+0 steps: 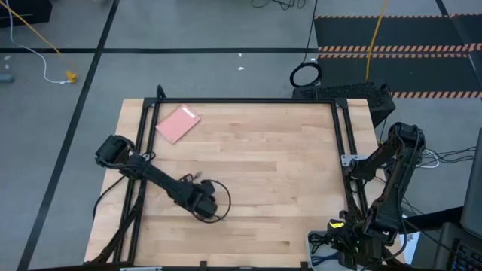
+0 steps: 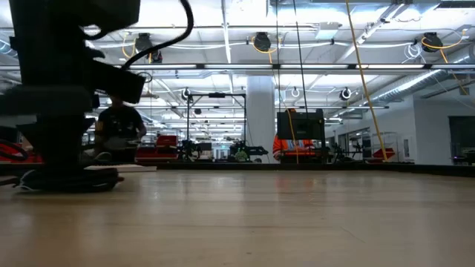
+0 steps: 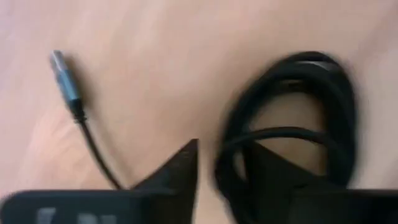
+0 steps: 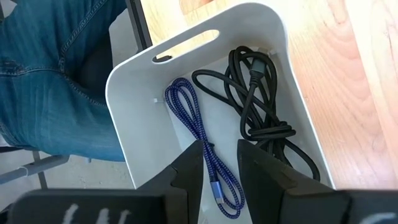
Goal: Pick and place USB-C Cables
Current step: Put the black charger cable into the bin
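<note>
A black USB-C cable [image 1: 221, 202] lies on the table's near left part as a small looped bundle [image 3: 298, 118]. Its thin tail ends in a metal plug [image 3: 60, 64]. My left gripper [image 3: 221, 163] is low over it and open, one finger on each side of the loop's near strands. A second black cable [image 4: 261, 106] and the purple-blue cable [image 4: 196, 134] lie in a white bin [image 4: 124, 93] off the table's near right corner. My right gripper [image 4: 221, 155] hovers above that bin, open and holding nothing. My left gripper comes down on the black bundle from above, with the loop's near strands [image 3: 229, 163] in the gap between its fingers. I cannot tell whether either finger touches them. The bundle lies flat on the table.
A pink flat pad [image 1: 178, 123] lies near the table's far left corner. A black frame [image 1: 248, 100] runs along the table's edges. Bare wood [image 1: 286, 165] spans the middle. A person in blue jeans [image 4: 56, 74] sits beside the bin.
</note>
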`<state>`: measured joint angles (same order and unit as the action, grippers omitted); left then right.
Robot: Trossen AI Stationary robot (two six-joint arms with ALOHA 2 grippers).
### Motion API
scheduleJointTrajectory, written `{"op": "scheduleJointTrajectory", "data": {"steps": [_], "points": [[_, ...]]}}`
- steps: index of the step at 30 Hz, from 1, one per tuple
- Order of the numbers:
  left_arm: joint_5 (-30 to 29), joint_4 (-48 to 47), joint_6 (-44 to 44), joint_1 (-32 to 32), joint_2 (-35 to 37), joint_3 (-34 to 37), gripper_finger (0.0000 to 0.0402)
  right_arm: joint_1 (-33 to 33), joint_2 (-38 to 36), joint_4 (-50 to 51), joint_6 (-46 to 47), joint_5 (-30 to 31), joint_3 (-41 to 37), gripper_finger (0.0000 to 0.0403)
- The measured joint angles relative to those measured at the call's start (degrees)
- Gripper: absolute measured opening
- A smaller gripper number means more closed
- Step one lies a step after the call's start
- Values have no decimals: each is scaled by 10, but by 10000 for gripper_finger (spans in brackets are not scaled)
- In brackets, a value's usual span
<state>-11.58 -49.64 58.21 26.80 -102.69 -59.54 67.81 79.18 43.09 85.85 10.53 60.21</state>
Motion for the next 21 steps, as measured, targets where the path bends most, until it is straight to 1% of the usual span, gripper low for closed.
{"op": "scheduleJointTrajectory", "data": {"steps": [2,5,7,9,11,13,17,21], "points": [[-4,-32,32,-2,0,0,193,0,0,0,0,1,0,91],[-9,-74,69,-1,0,0,263,0,0,0,0,1,0,91],[-16,-90,93,-1,0,0,300,0,0,0,0,3,0,91],[-17,-104,119,-2,0,1,329,0,0,0,0,11,0,91],[-18,-115,137,-5,0,1,348,0,0,0,0,16,0,91],[-17,-122,157,-6,0,1,356,0,0,0,0,17,0,91],[-6,-139,191,-14,0,3,359,0,0,-1,0,17,0,91],[4,-134,199,-22,1,9,360,0,0,-1,0,17,0,91]]}}
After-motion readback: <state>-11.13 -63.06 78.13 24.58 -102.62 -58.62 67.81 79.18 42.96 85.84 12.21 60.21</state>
